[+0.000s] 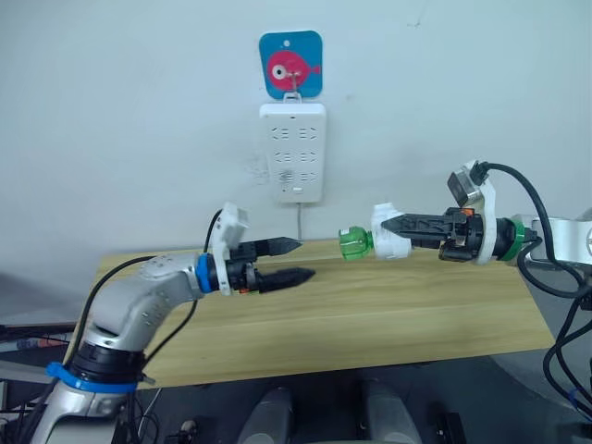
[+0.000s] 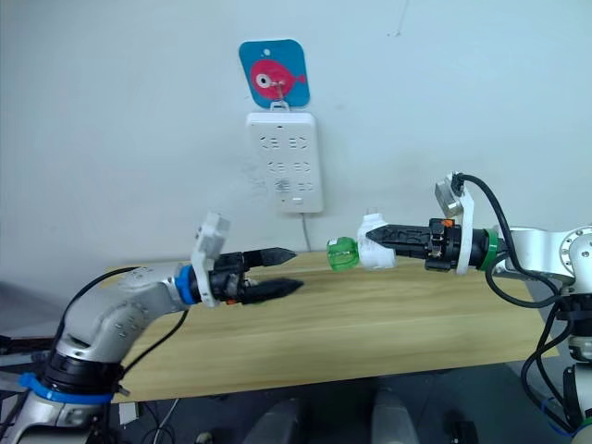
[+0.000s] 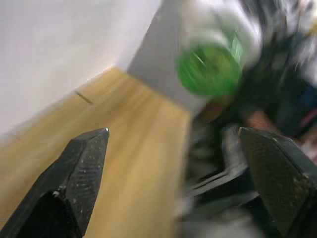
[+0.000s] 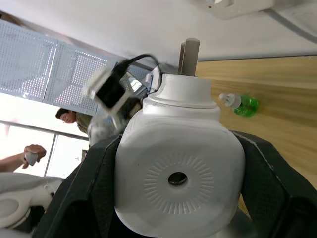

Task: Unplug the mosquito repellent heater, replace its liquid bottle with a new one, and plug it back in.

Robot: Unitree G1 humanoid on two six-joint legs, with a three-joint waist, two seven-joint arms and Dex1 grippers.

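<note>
— So where is the mosquito repellent heater (image 1: 392, 232) sitting?
— Clamped in the right claw (image 1: 388, 225) above the worktop (image 1: 416, 314), its green bottle (image 1: 354, 243) pointing toward the nearby left claw (image 1: 298, 260), which is gaping wide.

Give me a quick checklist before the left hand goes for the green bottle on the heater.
1. Heater unplugged from the power strip: ok.
2. Right gripper gripping the heater: ok.
3. Green bottle attached, pointing toward the left gripper: ok.
4. Left gripper open: ok.
5. Left gripper lined up with the bottle: not ok, it sits lower and short of it.
6. New bottle standing on the table: ok.
</note>
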